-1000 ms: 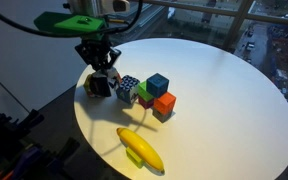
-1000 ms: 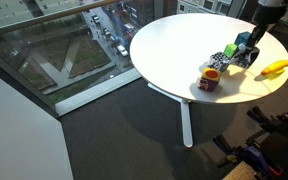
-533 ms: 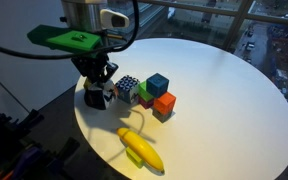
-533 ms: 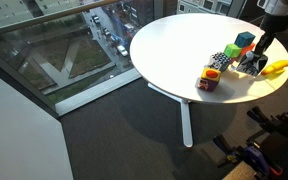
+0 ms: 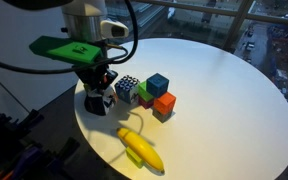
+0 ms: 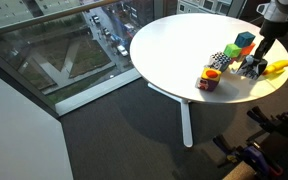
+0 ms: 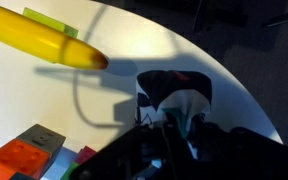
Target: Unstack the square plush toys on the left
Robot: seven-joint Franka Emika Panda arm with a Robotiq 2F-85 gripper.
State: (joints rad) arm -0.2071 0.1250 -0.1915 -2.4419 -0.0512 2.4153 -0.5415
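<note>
Change: arm point(image 5: 84, 25) lower than a second ago and shifted away from the cluster of cubes toward the banana point(image 5: 141, 148), white cube point(image 5: 94, 99) carried along with it.
Worktop: round and white point(image 5: 224, 90), seen in both exterior views, also point(image 6: 169, 50), bearing every item below.
Arm: reaching down over the worktop's edge region, a green part sticking out to the side above the wrist.
Banana: lying flat near the rim, apart from the cubes; in the wrist view point(image 7: 39, 38) yellow with a dark tip, a green strip point(image 7: 50, 18) showing along its far edge.
Jaws: closed on the white cube, one on each side of it in the wrist view.
White cube: white and black faces visible point(image 7: 174, 95), held over the worktop between the checkered cube point(image 5: 127, 88) and the banana; contact with the surface cannot be told.
Yellow cube: with reddish markings, standing alone on the worktop in an exterior view point(image 6: 210, 80), well apart from the white cube and no longer under it.
Checkered cube: black and white, just beside the jaws, also seen at point(image 6: 219, 60).
Other cubes: teal point(image 5: 158, 83), green point(image 5: 144, 96) and orange point(image 5: 164, 104), huddled together and touching, next to the checkered cube.
</note>
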